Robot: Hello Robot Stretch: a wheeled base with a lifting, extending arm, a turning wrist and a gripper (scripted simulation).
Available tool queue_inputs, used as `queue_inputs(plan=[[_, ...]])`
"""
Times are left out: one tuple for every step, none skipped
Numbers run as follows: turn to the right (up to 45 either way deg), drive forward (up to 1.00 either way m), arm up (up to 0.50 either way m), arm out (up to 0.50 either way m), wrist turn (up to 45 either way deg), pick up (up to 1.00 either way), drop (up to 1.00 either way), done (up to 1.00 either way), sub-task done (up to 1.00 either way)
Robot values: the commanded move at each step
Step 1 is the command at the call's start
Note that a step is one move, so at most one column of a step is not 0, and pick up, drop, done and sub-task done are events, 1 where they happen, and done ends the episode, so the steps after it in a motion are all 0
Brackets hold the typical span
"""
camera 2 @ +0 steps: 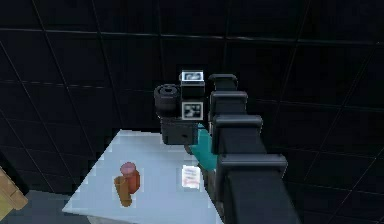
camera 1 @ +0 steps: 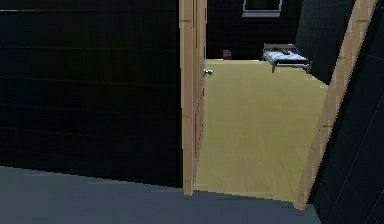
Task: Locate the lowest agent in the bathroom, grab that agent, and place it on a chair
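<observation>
1. Reddish-brown bottle shape [camera 2: 125,182] lies low and left of centre in the arm side view, on a pale table [camera 2: 100,185]; you cannot tell for sure that it is the agent
2. A small white thing [camera 2: 188,177] sits on the same table, just left of the dark arm [camera 2: 245,170], which rises from the bottom edge
3. Higher up, at the frame's middle, the gripper [camera 2: 170,120] stands over the table's far end; you cannot tell how its fingers are set, nor whether it holds anything
4. Behind it you see a dark tiled wall [camera 2: 80,70]
5. In the forward view, grey floor [camera 1: 80,200] runs along the bottom, with a wooden door frame [camera 1: 187,100] at centre
6. Through the doorway, yellow floor [camera 1: 250,120] leads to a bed [camera 1: 285,58] at upper right
</observation>
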Motion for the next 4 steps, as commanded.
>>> queue_inputs(plan=[[0.0, 0.00, 0.00, 0.00, 15.0, 0.00, 0.00, 0.00, 0.00], [0.0, 0.00, -0.30, 0.00, 0.0, 0.00, 0.00, 0.00, 0.00], [0.0, 0.00, 0.00, 0.00, 0.0, 1.00, 0.00, 0.00, 0.00], [0.0, 0.00, 0.10, 0.00, 0.0, 0.00, 0.00, 0.00, 0.00]])
